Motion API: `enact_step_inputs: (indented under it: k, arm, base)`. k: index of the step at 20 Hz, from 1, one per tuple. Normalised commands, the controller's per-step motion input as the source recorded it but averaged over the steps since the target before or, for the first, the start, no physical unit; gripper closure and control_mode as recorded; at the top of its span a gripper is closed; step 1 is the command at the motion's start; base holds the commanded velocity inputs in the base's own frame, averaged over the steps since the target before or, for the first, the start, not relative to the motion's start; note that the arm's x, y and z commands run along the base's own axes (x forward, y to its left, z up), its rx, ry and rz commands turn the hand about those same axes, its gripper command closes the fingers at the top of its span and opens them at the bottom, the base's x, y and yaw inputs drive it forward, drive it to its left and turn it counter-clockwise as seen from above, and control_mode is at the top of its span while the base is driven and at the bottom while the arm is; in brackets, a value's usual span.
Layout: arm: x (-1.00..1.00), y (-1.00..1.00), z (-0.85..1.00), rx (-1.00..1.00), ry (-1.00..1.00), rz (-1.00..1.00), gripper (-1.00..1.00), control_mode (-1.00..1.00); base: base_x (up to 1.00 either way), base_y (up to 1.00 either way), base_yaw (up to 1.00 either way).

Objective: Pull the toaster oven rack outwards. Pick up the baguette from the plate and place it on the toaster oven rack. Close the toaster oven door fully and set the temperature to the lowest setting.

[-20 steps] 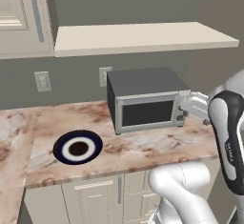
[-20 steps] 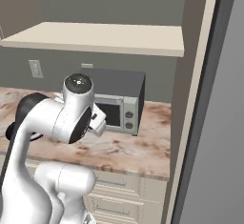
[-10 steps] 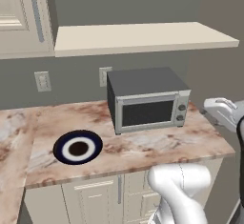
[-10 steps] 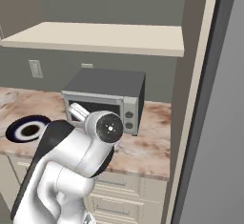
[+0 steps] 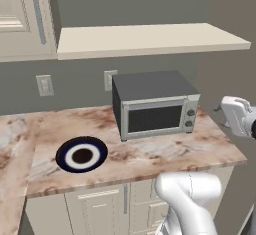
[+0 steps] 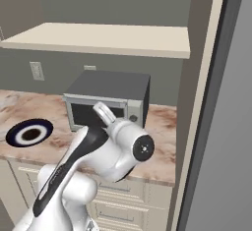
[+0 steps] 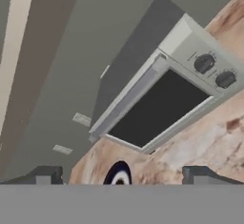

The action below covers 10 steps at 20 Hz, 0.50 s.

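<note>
Left base view shows the toaster oven [image 5: 155, 106] standing on the marble counter [image 5: 150, 154] under a cream shelf [image 5: 150, 39], its glass door [image 5: 154, 119] shut flat against the front and two knobs [image 5: 189, 118] on the right-hand panel. To the oven's left, apart from it, lies the navy plate [image 5: 81, 154] with a white ring; no bread can be made out on it. Two wall sockets [image 5: 44, 85] sit on the grey wall behind. From the hand view, tilted, the oven door [image 7: 159, 106] faces the camera, and the gripper [image 7: 121, 176] has its dark fingertips [image 7: 45, 175] set wide apart with nothing between them.
</note>
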Motion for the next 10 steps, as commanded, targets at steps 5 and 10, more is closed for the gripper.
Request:
enact_step_inputs:
  k: [5, 10]
  arm:
    - [0.56, -0.12, -0.18, 0.26, 0.00, -0.02, -1.00, -1.00]
    - [0.35, -0.06, -0.29, 0.24, 0.00, -0.03, -1.00, -1.00]
  base:
    - [0.00, 0.00, 0.00]
    - [0.00, 0.00, 0.00]
